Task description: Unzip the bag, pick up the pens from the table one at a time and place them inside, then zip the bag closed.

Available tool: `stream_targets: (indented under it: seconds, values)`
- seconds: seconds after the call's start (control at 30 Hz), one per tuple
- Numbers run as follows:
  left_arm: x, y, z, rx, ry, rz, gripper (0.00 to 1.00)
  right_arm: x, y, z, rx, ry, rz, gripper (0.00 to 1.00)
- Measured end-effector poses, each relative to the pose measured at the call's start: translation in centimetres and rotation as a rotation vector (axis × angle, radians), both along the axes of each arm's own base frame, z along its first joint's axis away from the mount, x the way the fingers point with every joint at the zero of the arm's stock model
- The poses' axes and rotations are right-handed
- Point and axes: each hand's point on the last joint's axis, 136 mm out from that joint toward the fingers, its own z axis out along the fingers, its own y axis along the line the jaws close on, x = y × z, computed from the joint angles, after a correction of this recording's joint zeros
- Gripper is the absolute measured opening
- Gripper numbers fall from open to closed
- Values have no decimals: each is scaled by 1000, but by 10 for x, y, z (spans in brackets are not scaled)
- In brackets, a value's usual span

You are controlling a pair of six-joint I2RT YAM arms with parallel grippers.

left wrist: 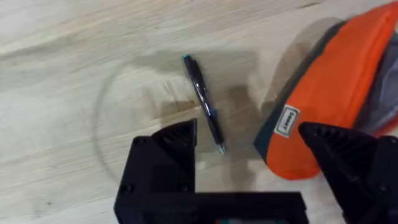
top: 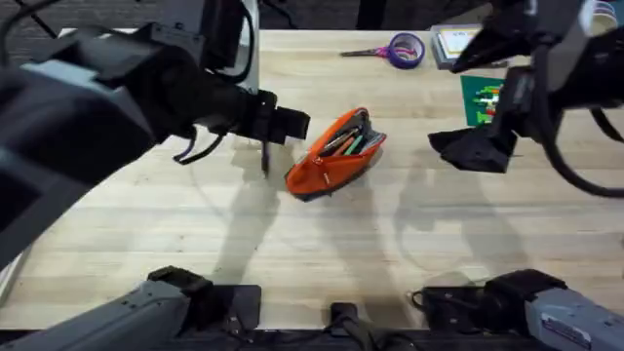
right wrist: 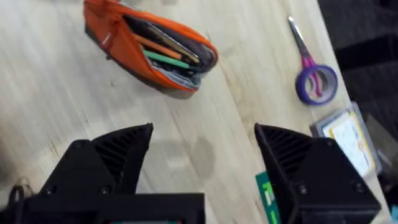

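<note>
One pen left: a black pen (left wrist: 204, 102) lies alone on the table (top: 146, 244), just beside the bag's closed end.
Bag: the orange bag (top: 334, 154) lies mid-table, unzipped, with pens inside (right wrist: 165, 53), so the opening is ready.
Left gripper (left wrist: 249, 146): released, jaws wide, hovering over the pen, probably to grasp it.
Right gripper (right wrist: 202, 152): spread, empty, well apart from the bag.
Room: bare wood around the pen; scissors (top: 395, 50) far away.

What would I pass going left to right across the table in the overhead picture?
The left gripper above a black pen → the open orange bag with pens inside → the right gripper → a green card. The purple scissors lie farther back.
</note>
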Motion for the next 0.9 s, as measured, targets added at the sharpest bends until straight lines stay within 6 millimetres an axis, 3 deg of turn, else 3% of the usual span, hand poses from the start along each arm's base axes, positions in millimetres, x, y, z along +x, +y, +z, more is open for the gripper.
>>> stream_targets:
  seconds: [0.33, 0.9]
  values:
    - [20, 16, -32, 55, 59, 188, 993, -1, -32, 14, 63, -8, -245, 997]
    - [56, 32, -78, 79, 92, 292, 995, -5, -35, 9, 69, 29, -286, 997]
